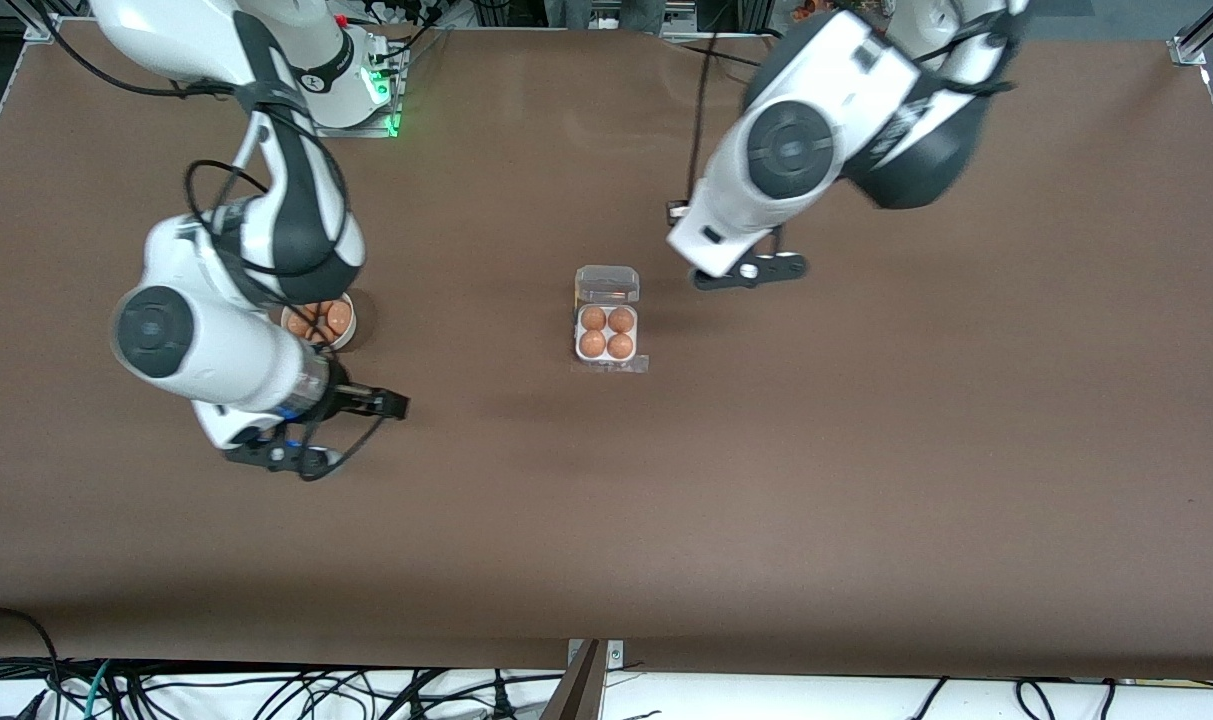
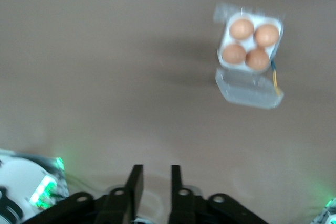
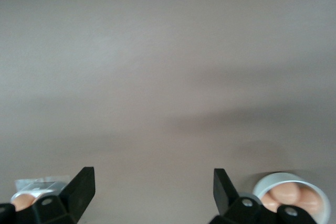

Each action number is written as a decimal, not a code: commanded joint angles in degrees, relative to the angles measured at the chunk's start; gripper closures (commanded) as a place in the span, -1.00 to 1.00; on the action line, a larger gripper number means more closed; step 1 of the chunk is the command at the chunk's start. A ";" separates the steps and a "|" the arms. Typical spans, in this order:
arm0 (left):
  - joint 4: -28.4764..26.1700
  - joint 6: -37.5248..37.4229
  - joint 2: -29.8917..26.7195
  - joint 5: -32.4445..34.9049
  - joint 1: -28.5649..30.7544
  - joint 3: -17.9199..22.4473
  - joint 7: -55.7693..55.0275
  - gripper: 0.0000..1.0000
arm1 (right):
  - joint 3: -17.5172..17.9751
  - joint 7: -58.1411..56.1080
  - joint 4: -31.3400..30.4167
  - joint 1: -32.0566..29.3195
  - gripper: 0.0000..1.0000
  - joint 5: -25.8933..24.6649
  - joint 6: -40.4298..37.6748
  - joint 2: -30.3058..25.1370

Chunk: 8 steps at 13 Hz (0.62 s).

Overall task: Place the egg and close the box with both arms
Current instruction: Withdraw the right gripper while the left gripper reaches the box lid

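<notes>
Egg carton point(image 1: 607, 322) is sitting near the middle of the brown table point(image 1: 866, 480), and all four cells are showing a brown egg point(image 1: 593, 318). Its clear lid point(image 1: 607, 284) is lying folded back flat on the table, on the side farther from the front camera, so the box is not yet closed. By my judgement the filling part is finished and only the closing remains.

Right gripper point(image 1: 391, 404) is hanging over bare table between the carton and a white bowl point(image 1: 344, 335), which is standing toward the right arm's end of the table and is holding several more eggs. The right wrist view is showing its fingers point(image 3: 80, 188) spread wide with nothing between them, which fits a hand that has nothing more to carry.

Left gripper point(image 2: 156, 182) is hanging over the table beside the carton, toward the left arm's end and well apart from the lid. Its fingers point(image 2: 134, 184) are standing close together with a narrow gap, holding nothing; the front view is hiding them under the arm's wrist.

Neither hand is touching the carton. Closing is likely calling for one hand to steady the tray while the other is swinging the lid over. The light plastic tray may slide or tip if pushed from one side only.
</notes>
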 commanded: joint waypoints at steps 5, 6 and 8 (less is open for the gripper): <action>1.81 -0.67 10.78 -4.44 -6.69 0.75 -3.83 0.89 | 3.73 -7.37 -8.53 -9.74 -1.00 -10.26 -2.75 -18.04; 1.81 -0.41 11.92 -4.88 -7.65 0.75 -3.83 0.87 | 6.11 -11.23 -11.42 -13.44 -1.00 -10.17 -2.75 -21.30; 1.81 3.00 14.21 -6.02 -8.54 0.75 -3.83 0.86 | 6.40 -13.72 -14.95 -16.45 -1.00 -10.08 -4.58 -26.05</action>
